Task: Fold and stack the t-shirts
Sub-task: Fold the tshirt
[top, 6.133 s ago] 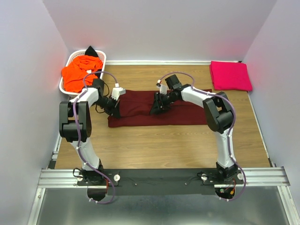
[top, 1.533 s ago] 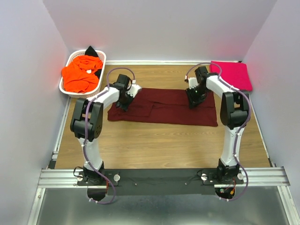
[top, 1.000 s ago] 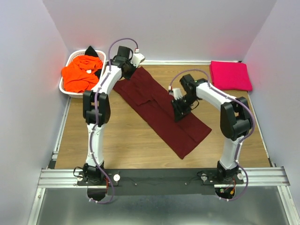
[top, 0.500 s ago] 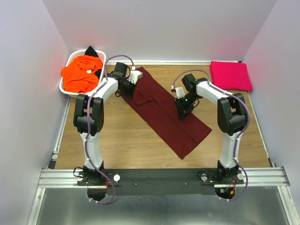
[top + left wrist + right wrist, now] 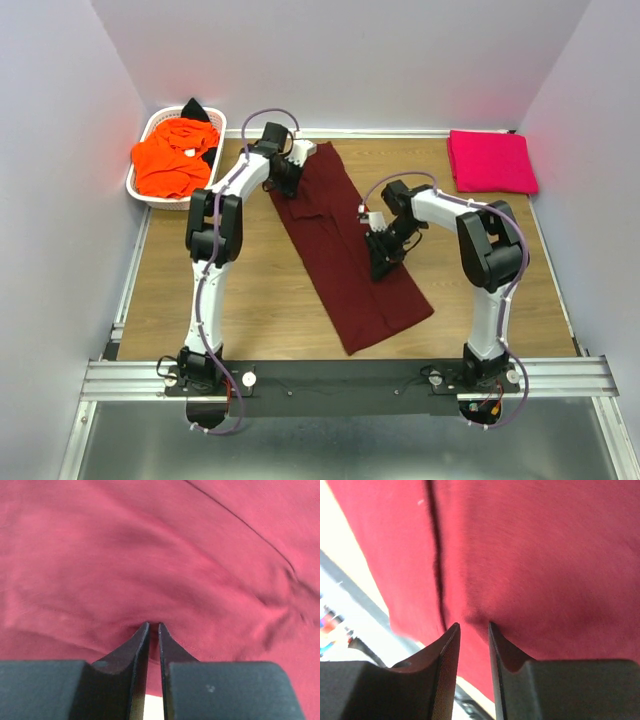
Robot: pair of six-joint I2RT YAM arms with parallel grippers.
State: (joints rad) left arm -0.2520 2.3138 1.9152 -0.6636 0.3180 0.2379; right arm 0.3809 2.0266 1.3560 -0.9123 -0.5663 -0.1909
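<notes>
— On the tabletop [image 5: 270, 290], where is the maroon t-shirt [image 5: 345, 250] lying?

— It lies as a long folded strip, slanting from the far side, a little left of centre, down toward the near middle. My left hand [image 5: 285, 178] sits at its far end, fingers almost together and pressing on the cloth. My right hand [image 5: 383, 258] is at the strip's right edge, roughly halfway along it, part open over a small fold of the same shirt.

— And the other shirts?

— Off in the far right corner the pink t-shirt [image 5: 490, 160] lies folded flat, well apart from both my hands. At the far left, the orange t-shirt [image 5: 170, 155] is heaped in the white basket [image 5: 152, 124], with a black one [image 5: 195, 108] poking up at the basket's far end.
</notes>
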